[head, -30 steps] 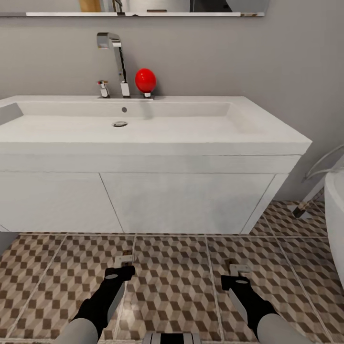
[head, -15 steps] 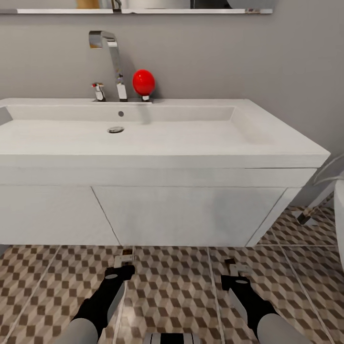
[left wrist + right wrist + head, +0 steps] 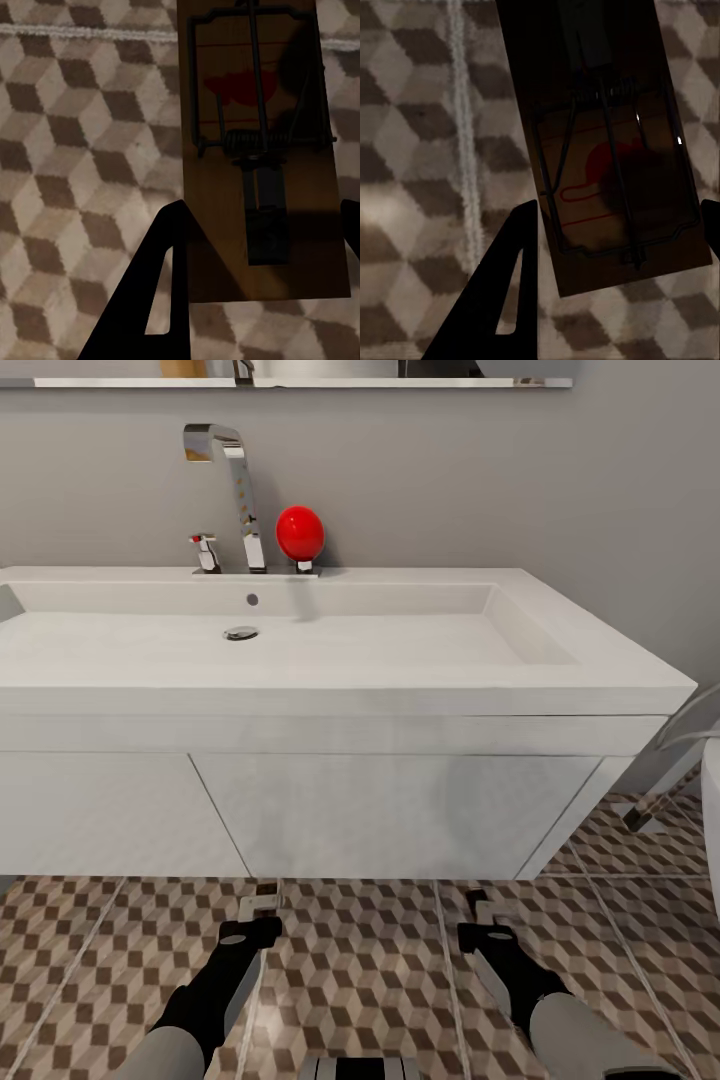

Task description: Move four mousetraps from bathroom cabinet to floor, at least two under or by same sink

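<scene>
Both hands hang low over the cube-patterned brown, beige and white tiled bathroom floor (image 3: 380, 960), just in front of the wide white rectangular sink (image 3: 330, 650) on its wall-hung vanity. Left hand (image 3: 262, 905) pinches a small flat brown wooden mousetrap (image 3: 259, 142) between its dark fingers (image 3: 161, 277). Right hand (image 3: 482, 912) grips a second brown wooden mousetrap (image 3: 600, 150) the same way. A red ball-shaped object (image 3: 300, 533) stands beside the tall angular chrome tap (image 3: 235, 490).

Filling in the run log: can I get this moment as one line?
left pincer: shut on mousetrap | right pincer: shut on second mousetrap | both above bathroom floor, before sink
</scene>
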Controlling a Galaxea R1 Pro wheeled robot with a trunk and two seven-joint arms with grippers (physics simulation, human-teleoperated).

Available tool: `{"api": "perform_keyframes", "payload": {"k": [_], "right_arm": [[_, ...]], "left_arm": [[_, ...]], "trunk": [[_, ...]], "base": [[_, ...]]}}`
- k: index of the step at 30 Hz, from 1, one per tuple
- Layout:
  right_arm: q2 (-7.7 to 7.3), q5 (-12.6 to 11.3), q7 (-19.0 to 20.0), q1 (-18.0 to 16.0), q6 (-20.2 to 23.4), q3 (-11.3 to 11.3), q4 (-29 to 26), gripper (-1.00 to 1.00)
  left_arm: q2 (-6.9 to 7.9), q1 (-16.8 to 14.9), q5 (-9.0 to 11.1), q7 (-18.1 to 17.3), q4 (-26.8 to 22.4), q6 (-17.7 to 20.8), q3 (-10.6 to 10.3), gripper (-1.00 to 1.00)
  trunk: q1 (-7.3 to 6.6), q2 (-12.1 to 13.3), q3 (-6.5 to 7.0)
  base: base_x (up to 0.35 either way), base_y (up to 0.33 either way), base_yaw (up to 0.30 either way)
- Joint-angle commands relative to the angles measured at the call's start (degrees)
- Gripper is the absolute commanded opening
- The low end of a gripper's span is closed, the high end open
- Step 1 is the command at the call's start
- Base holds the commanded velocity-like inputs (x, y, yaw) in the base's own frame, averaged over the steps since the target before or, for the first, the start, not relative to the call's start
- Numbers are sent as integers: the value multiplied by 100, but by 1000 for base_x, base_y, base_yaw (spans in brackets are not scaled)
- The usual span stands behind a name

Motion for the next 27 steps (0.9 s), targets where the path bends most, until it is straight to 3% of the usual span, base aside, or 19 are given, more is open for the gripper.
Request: {"api": "perform_keyframes", "payload": {"k": [1, 3, 6, 27], "right_arm": [[7, -56, -25, -130, -125, 31, 209, -100], [17, -40, -17, -311, -451, 31, 584, -100], [21, -27, -14, -381, -607, 38, 737, -100], [22, -24, -5, -399, -804, 75, 857, -100]], "left_arm": [[-5, 2, -33, 7, -9, 44, 17, -100], [5, 0, -22, 6, 9, 61, 14, -100], [17, -3, -11, 5, 28, 77, 13, -100], [14, -1, -44, 14, -41, 38, 13, -100]], "trunk": [[-1, -2, -5], [-1, -2, -5], [-1, -2, -5], [-1, -2, -5]], "base": [[0, 0, 0], [0, 0, 0], [0, 0, 0], [32, 0, 0]]}}
